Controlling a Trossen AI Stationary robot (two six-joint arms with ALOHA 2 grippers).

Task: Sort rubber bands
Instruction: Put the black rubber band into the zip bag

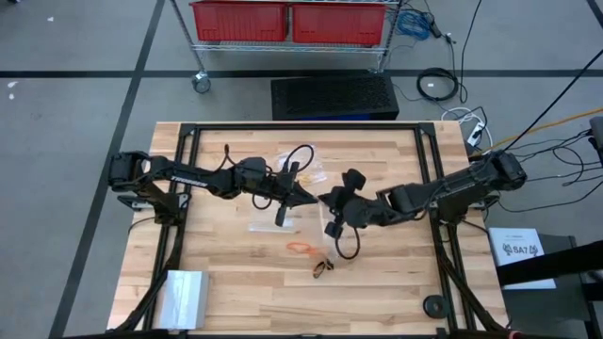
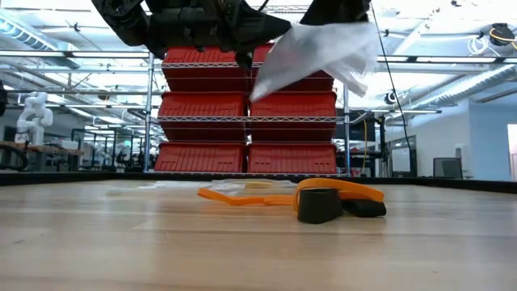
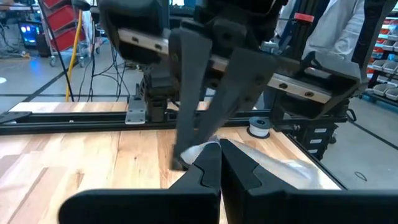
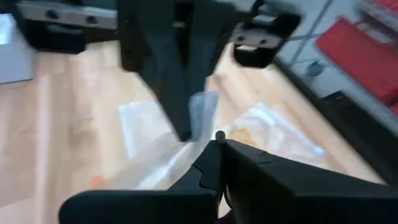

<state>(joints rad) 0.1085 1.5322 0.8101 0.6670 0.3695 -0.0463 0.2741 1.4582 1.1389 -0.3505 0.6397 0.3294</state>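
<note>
A clear plastic bag [image 2: 317,50] hangs high above the table's middle between my two grippers. My left gripper [image 1: 309,197] and my right gripper [image 1: 327,201] meet tip to tip there, both shut on the bag. Below them, toward the near edge, the rubber bands lie flat on the wood: an orange one [image 1: 300,247] and a tan and black pair [image 1: 323,267]. The low view shows the orange band [image 2: 242,195] and a black band [image 2: 319,206]. My left gripper pinches an edge of the clear bag [image 3: 204,151] between its two fingertips, coming in level from the table's left. The bag is lifted clear of the table and trails off slack past the fingers. My right gripper pinches the clear bag's film [image 4: 200,134] between its fingertips, slanting down from the table's right, right against the left gripper's fingers [image 4: 177,93]. The rest of the bag [image 4: 152,167] hangs slack below, clear of the wood.
Other clear bags lie on the table: one [image 1: 268,224] under the left gripper, another [image 1: 300,158] toward the far edge, one [image 4: 273,132] with yellowish bands inside. A pale block [image 1: 184,294] sits near left, a black disc [image 1: 435,305] near right. Black frame rails [image 1: 301,128] border the table.
</note>
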